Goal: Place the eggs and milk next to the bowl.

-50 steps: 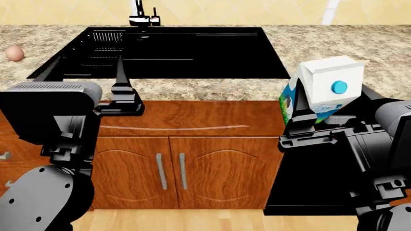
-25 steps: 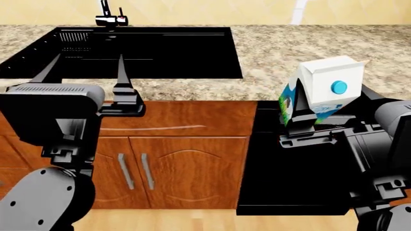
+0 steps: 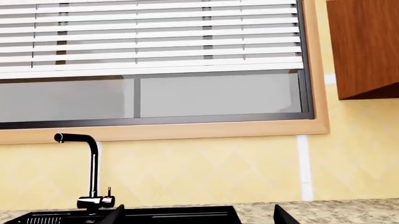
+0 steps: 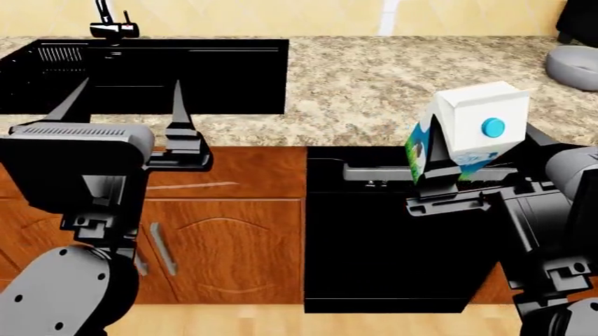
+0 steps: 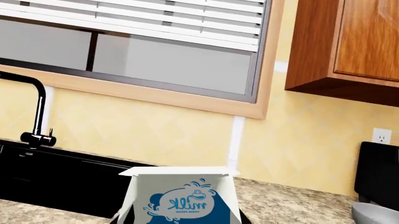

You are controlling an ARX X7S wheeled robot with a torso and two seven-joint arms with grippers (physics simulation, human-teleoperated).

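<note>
Even, bright, flat light fills all views, with no glare or blur. Edges stay sharp; the black sink (image 4: pixel 168 70) shows almost no shading.

The head camera sits high on the robot and looks forward and down at both arms, the speckled worktop (image 4: pixel 374 77), the black sink (image 4: pixel 140 70) and the cupboard doors below. The left wrist camera looks straight ahead at the wall, with the window blinds (image 3: pixel 149 37) up high and the tap (image 3: pixel 87 172) low down. The right wrist camera faces the same wall from very near the milk (image 5: pixel 184 198), and all three views share the tap and sink.
</note>
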